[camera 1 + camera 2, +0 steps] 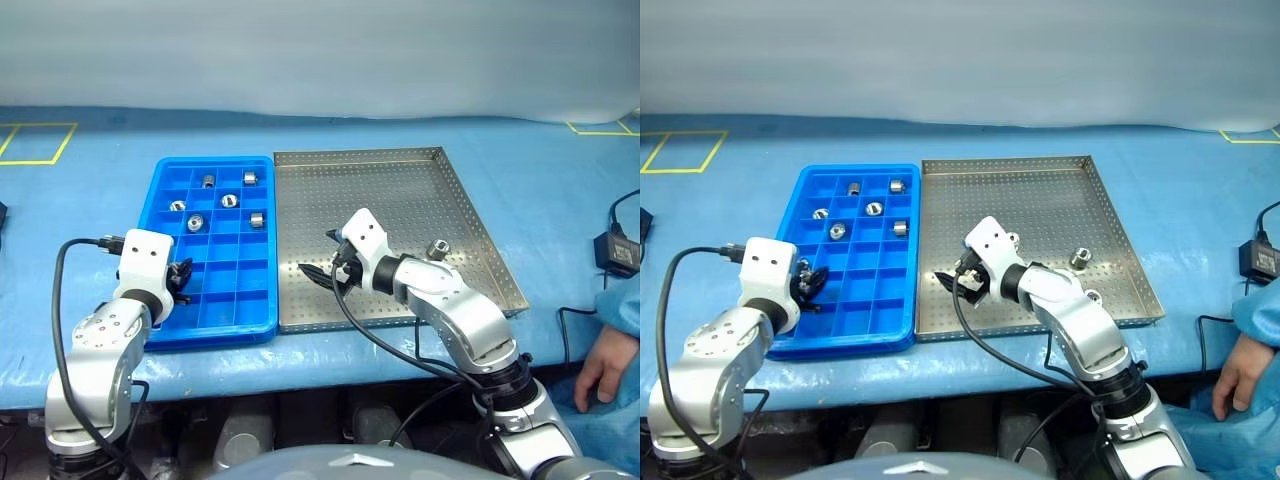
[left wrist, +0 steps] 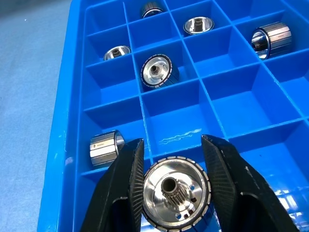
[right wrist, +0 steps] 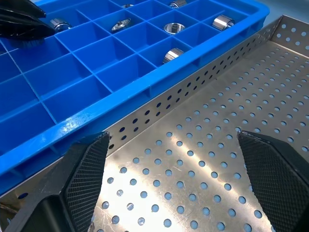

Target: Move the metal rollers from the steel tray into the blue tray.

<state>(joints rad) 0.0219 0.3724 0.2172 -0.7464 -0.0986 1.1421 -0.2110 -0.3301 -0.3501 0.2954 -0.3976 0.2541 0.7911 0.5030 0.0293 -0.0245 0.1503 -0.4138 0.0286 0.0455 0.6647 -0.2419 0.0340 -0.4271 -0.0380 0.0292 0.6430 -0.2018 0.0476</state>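
The blue tray lies left of the steel tray, their long sides touching. Several metal rollers sit in the blue tray's far compartments. One roller stands on the steel tray's right side. My left gripper hovers over the blue tray's near left compartments, opening around a roller that faces the wrist camera end-on. My right gripper is open and empty, low over the steel tray's near left part, beside the blue tray's wall.
A person's hand in a blue sleeve rests at the table's near right corner. A black power adapter with its cable lies right of the steel tray. Yellow tape marks show far left.
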